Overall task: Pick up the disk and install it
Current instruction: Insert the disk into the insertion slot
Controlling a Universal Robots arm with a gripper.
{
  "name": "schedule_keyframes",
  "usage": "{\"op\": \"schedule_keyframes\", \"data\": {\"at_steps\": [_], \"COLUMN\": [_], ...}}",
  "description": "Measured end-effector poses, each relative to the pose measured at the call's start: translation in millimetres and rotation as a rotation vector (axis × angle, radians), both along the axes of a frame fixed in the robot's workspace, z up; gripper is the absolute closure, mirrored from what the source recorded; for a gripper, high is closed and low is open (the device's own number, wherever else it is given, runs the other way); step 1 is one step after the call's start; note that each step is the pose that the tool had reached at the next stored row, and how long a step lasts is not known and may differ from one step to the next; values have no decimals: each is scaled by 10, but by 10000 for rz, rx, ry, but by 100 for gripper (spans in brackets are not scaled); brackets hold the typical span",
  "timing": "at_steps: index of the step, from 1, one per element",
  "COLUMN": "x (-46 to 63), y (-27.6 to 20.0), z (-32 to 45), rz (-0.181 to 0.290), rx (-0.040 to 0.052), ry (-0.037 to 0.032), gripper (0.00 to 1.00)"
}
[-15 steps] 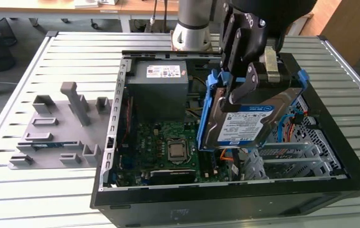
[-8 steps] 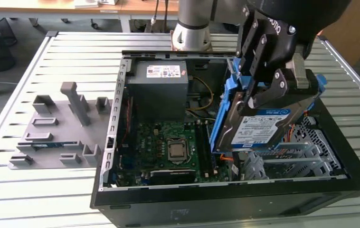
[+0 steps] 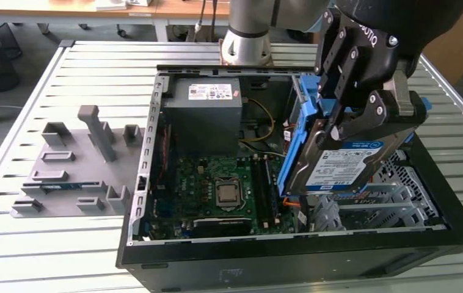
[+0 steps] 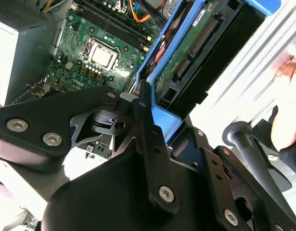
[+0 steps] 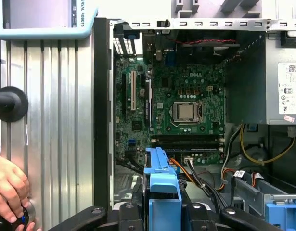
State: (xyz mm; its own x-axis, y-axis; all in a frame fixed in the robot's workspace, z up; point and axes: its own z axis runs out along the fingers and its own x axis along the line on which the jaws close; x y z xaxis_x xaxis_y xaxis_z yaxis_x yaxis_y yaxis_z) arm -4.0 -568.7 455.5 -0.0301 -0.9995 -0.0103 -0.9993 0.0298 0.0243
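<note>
Hand (image 3: 372,121) clamps disk (image 3: 341,170), tilted, above open computer case (image 3: 297,264).

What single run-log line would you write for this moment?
gripper: shut on disk | disk: held tilted above open computer case | installed: no

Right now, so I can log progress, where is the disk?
In the exterior view the disk hangs tilted in the gripper on the view's right, above the open computer case, just right of the green motherboard.
</note>
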Motion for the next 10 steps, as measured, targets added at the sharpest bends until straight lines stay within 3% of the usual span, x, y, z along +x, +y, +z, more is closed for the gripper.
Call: {"op": "schedule_keyframes", "data": {"at_steps": [5,10], "x": [21,155], "y": [0,0], "z": [-1,-4], "rz": [1,-1], "rx": [1,1], "ry": [0,9], "gripper": [64,64]}}
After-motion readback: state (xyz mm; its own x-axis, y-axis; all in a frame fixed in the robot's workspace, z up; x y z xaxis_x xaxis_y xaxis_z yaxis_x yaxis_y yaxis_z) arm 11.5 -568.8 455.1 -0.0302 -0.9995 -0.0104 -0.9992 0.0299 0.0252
